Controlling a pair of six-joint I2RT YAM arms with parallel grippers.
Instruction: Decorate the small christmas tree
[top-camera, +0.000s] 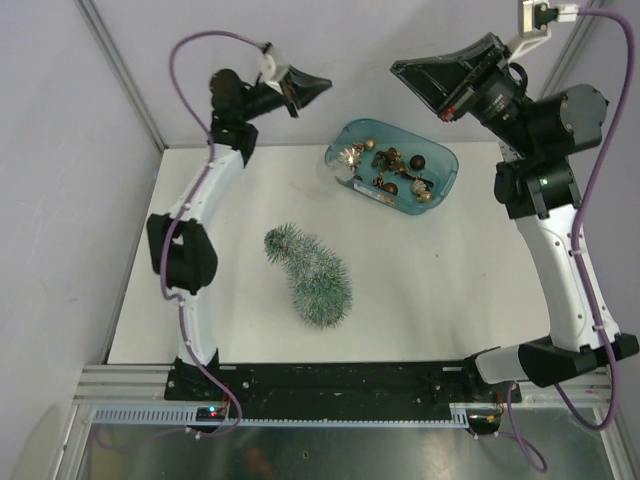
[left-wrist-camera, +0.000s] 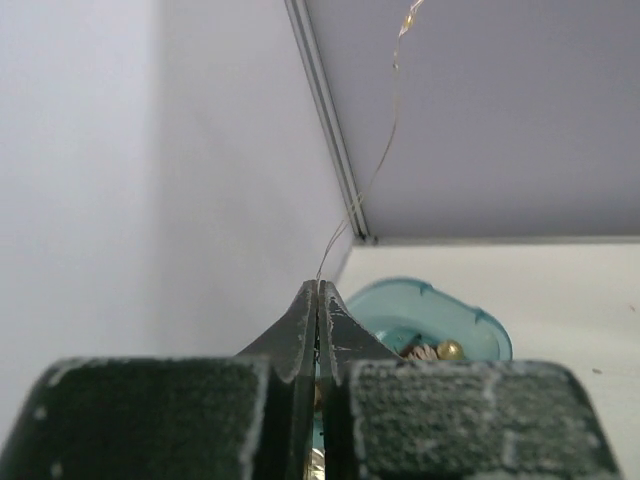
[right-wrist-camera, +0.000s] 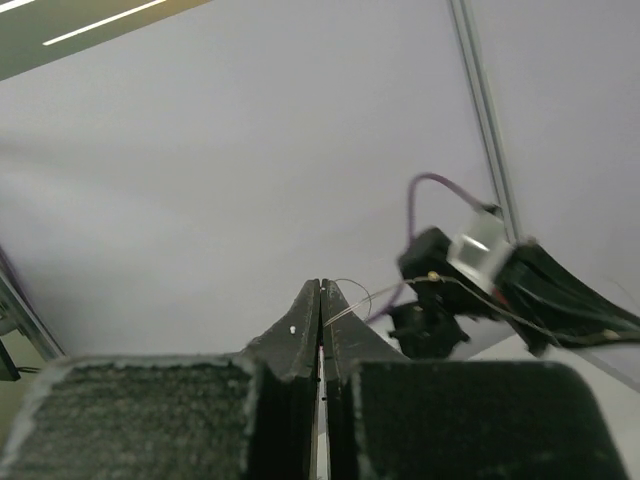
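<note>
top view: the small christmas tree (top-camera: 312, 277) lies on its side at mid-table (top-camera: 450, 300), tip toward the far left, well apart from the teal tray (top-camera: 452, 170) of ornaments. the left hand (left-wrist-camera: 318, 292) and right hand (right-wrist-camera: 322, 288) hang high over the far edge. each has its fingers pressed together on a thin wire (left-wrist-camera: 387, 150) strung between them.
</note>
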